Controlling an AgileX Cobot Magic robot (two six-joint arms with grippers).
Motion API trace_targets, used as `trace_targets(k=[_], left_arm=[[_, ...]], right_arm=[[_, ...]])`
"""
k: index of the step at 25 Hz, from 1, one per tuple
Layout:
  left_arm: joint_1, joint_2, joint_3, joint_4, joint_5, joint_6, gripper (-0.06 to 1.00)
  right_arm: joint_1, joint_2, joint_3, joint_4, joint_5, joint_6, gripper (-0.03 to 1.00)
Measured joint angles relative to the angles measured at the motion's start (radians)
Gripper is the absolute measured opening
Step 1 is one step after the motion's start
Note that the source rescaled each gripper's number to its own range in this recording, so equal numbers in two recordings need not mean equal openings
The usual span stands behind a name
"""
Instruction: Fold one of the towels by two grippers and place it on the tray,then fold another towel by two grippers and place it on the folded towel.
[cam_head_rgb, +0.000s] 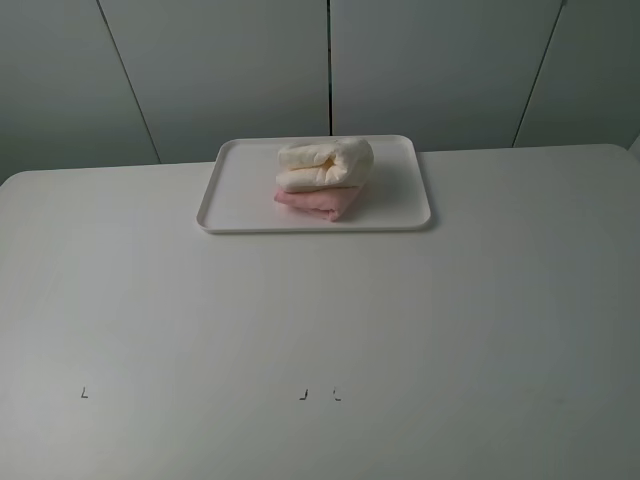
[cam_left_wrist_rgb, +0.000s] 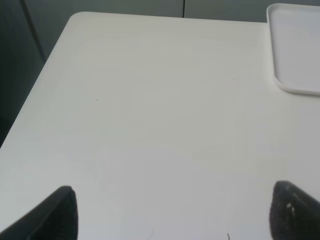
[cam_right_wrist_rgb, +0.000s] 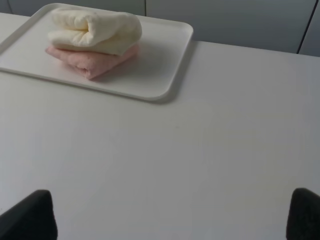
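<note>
A white tray (cam_head_rgb: 230, 195) sits at the back middle of the table. On it lies a folded pink towel (cam_head_rgb: 322, 203) with a folded cream towel (cam_head_rgb: 325, 165) stacked on top. The stack also shows in the right wrist view, cream towel (cam_right_wrist_rgb: 95, 30) over pink towel (cam_right_wrist_rgb: 90, 61) on the tray (cam_right_wrist_rgb: 160, 75). Neither gripper shows in the exterior view. My left gripper (cam_left_wrist_rgb: 172, 212) is open and empty above bare table, with the tray's corner (cam_left_wrist_rgb: 295, 50) far off. My right gripper (cam_right_wrist_rgb: 172, 215) is open and empty, well short of the tray.
The white table (cam_head_rgb: 320, 330) has small dark marks (cam_head_rgb: 303, 394) near its front edge. Grey wall panels (cam_head_rgb: 330, 60) stand behind the table. The table's left edge (cam_left_wrist_rgb: 35, 95) shows in the left wrist view.
</note>
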Motion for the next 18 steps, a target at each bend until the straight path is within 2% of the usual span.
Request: trace_targets(k=[18], left_arm=[[0.0, 0.0, 0.0, -0.022, 0.0, 0.022, 0.98]], right_arm=[[0.0, 0.0, 0.0, 0.0, 0.0, -0.004, 1.0]])
